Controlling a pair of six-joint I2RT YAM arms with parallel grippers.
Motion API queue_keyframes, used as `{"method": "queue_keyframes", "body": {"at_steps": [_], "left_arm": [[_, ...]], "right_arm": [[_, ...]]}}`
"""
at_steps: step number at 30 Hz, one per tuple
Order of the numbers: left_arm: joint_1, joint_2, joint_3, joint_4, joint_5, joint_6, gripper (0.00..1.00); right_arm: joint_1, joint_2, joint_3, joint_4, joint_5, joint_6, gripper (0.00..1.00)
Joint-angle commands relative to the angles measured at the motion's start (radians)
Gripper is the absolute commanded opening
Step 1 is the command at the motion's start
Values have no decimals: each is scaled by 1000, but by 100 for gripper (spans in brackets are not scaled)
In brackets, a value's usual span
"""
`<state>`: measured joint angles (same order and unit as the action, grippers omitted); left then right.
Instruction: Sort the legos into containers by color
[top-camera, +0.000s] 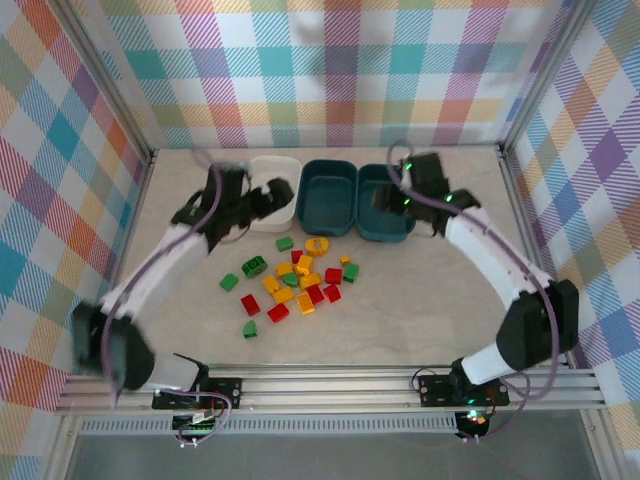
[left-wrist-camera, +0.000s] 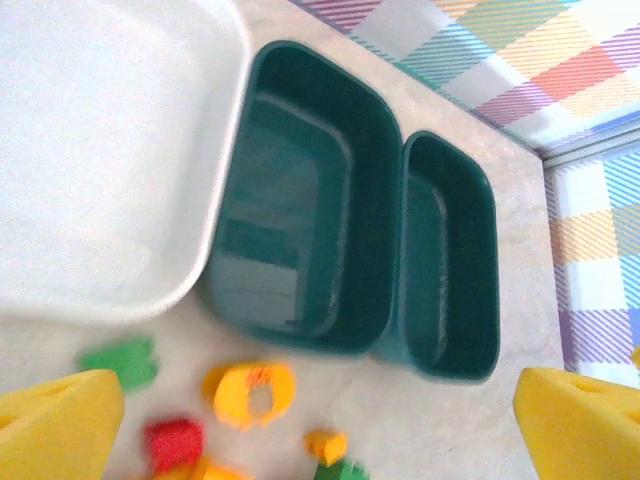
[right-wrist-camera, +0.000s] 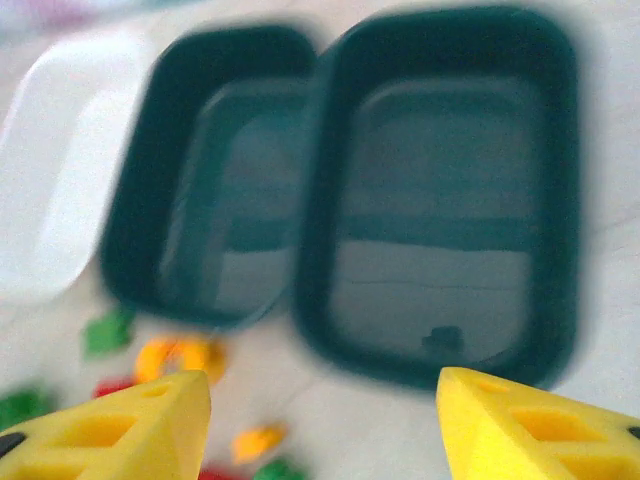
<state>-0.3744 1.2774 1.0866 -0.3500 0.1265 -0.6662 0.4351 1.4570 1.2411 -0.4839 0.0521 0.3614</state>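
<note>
1. While the legos (top-camera: 295, 280) lay heaped unsorted on the desk (top-camera: 420, 310), sorting looked barely begun;
2. left end effector (top-camera: 268, 200) gaped empty over the white tray (top-camera: 275, 158); right end effector (top-camera: 384, 201), open and empty, hovered above the right teal tray (top-camera: 385, 236);
3. every tray seemed bare.

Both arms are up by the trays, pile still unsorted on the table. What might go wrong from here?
The middle teal tray and the right teal tray touch and look alike, so one colour could get split between them. The legos lie packed with mixed colours touching; open jaws may catch a neighbour. The left gripper hangs high above the white tray and could shove it only if lowered.
</note>
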Motion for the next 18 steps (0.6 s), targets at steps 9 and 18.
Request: {"method": "queue_keyframes", "body": {"at_steps": [9, 18], "left_arm": [[-63, -821, -667, -194, -137, -440, 100], [-66, -1123, -783, -214, -80, -468, 100]], "right_arm": [[308, 24, -232, -165, 57, -41, 62], [317, 184, -222, -84, 127, -50, 65]]}}
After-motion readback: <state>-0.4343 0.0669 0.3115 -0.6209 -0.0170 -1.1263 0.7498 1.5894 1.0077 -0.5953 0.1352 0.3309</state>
